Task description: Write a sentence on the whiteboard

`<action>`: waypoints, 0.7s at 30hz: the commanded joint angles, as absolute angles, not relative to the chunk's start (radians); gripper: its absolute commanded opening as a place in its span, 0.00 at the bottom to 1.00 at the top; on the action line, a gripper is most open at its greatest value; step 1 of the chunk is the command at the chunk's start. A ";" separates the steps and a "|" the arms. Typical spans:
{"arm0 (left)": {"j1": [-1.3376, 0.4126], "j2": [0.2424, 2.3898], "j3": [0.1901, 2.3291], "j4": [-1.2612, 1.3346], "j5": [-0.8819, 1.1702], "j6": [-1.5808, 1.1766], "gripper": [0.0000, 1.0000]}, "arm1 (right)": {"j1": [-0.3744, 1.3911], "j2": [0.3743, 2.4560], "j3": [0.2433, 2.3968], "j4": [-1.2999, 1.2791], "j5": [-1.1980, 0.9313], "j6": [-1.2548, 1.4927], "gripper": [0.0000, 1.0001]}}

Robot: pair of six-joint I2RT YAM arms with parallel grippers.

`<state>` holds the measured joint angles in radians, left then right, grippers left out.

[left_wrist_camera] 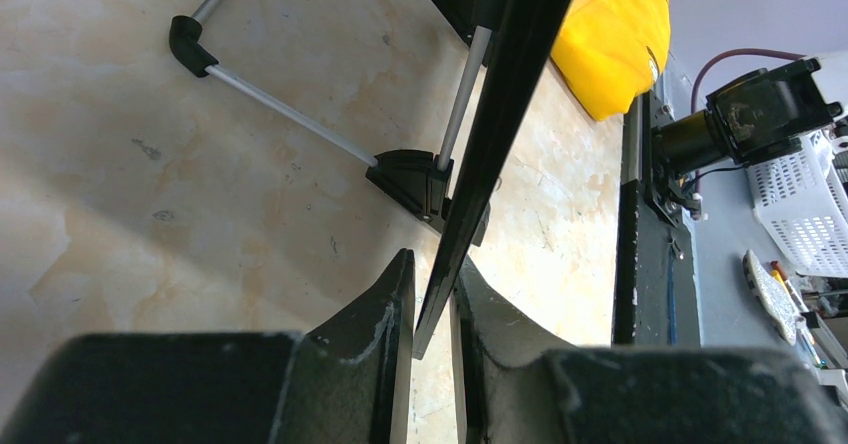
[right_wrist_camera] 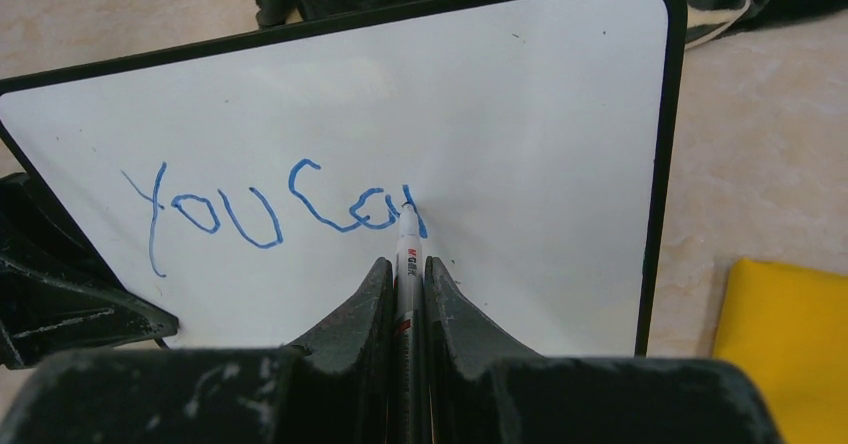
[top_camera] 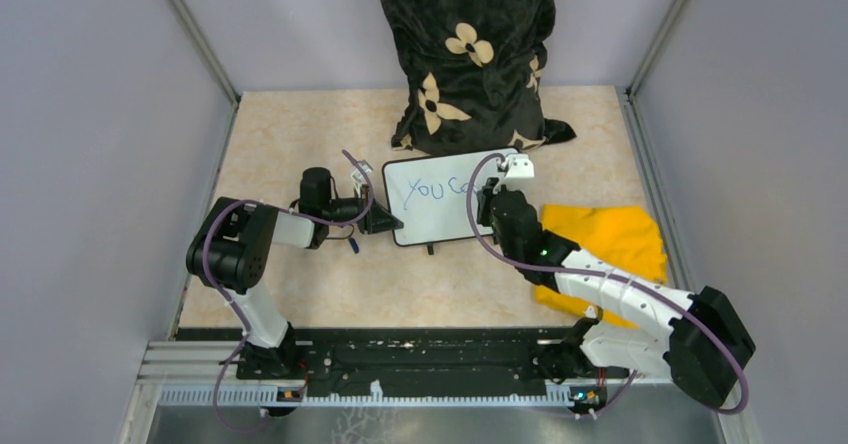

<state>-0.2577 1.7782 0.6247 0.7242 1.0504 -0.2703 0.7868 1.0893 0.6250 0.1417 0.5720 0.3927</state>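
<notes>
The whiteboard (top_camera: pixel 440 214) stands tilted at mid table, its black frame edge (left_wrist_camera: pixel 505 114) running between my left gripper's fingers. My left gripper (top_camera: pixel 385 219) (left_wrist_camera: pixel 432 279) is shut on the board's left edge. On the white face (right_wrist_camera: pixel 540 114), the sentence (right_wrist_camera: pixel 260 209) (top_camera: pixel 432 190) reads "You ca" in blue, with a further letter partly drawn. My right gripper (top_camera: pixel 490 202) (right_wrist_camera: pixel 405 264) is shut on a white marker (right_wrist_camera: pixel 407 254). The marker's tip touches the board at the end of the writing.
A yellow cloth (top_camera: pixel 610 239) (right_wrist_camera: pixel 790 334) (left_wrist_camera: pixel 610 34) lies right of the board. A black flowered bag (top_camera: pixel 465 54) stands just behind it. The board's wire stand and black foot (left_wrist_camera: pixel 410 179) rest on the table. Grey walls close in on both sides.
</notes>
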 commanded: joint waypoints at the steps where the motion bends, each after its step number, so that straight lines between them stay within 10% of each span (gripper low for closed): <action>1: -0.261 1.789 0.641 0.706 1.032 -0.232 0.24 | 0.771 1.100 0.692 0.192 0.585 0.368 0.00; 21: -0.262 1.791 0.643 0.702 1.032 -0.230 0.24 | 0.733 1.067 0.679 0.175 0.587 0.364 0.00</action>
